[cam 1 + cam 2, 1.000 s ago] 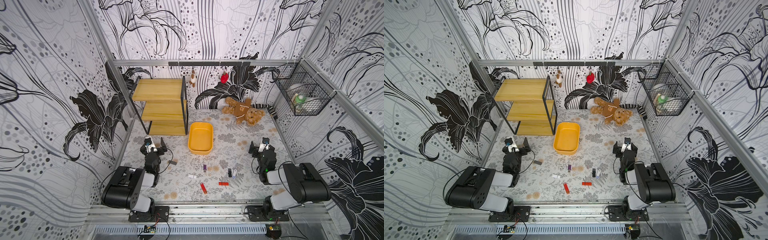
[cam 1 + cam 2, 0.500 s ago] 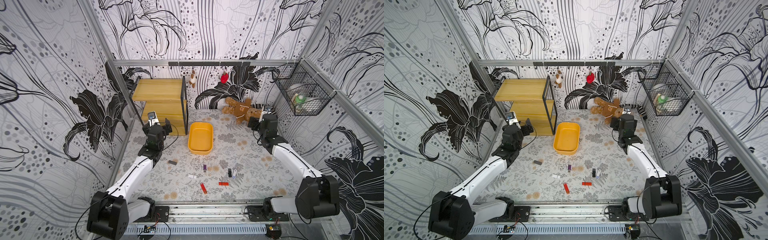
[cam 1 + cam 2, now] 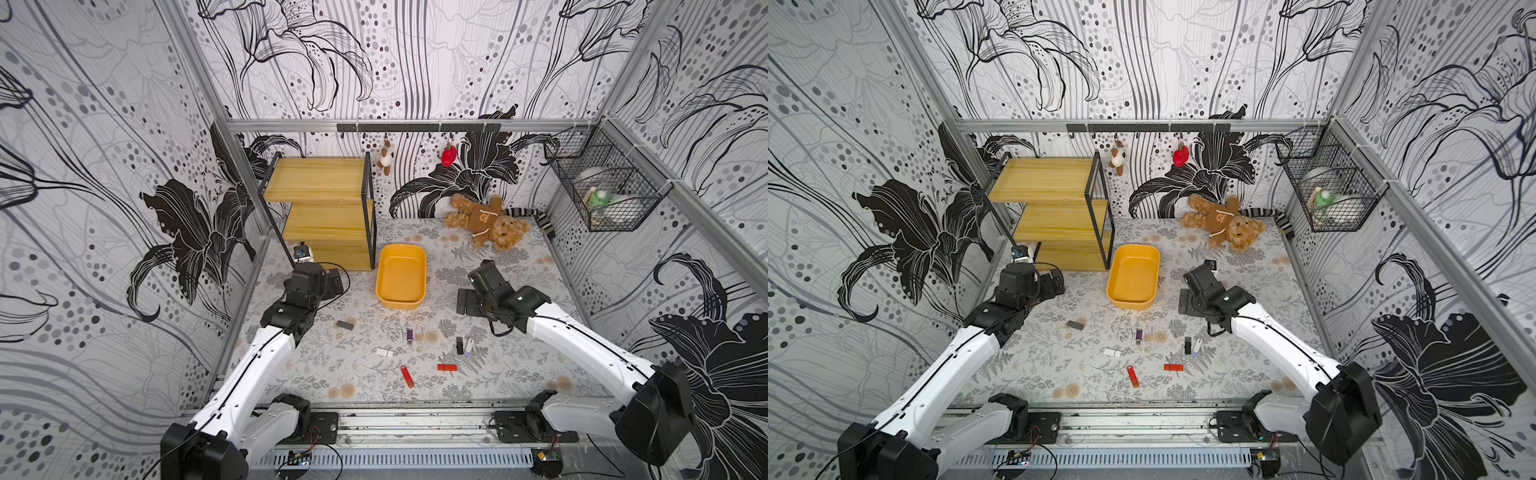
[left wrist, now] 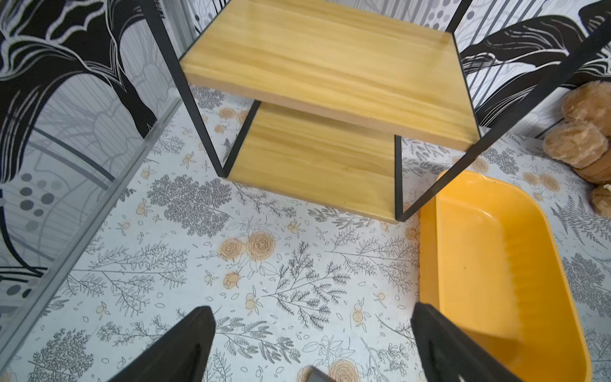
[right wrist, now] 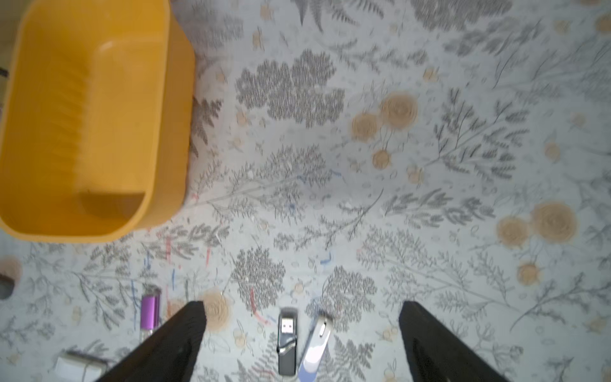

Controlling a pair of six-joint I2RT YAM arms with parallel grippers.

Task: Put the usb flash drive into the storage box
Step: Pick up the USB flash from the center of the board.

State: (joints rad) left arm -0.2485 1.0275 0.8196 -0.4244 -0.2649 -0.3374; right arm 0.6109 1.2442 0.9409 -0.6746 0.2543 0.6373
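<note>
Where my arms reach: a flat mat [image 3: 519,374] printed with grey ferns and tan roses, walled by black-and-white lily wallpaper [image 3: 104,166].
Storage box [image 3: 401,274] [image 3: 1133,274]: glossy yellow-orange plastic with rounded corners, at the centre of both top views.
Usb flash drives: small slabs scattered on the mat below the box. The black drive [image 5: 287,340], white-and-blue swivel drive [image 5: 315,350] and purple drive [image 5: 150,309] lie by my right fingers.
Left gripper [image 4: 311,309]: fingers wide apart, holding nothing, left of the box.
Right gripper [image 5: 301,306]: fingers wide apart, holding nothing.
Shelf rack [image 3: 320,183]: smooth pale wood boards in a thin black frame.
</note>
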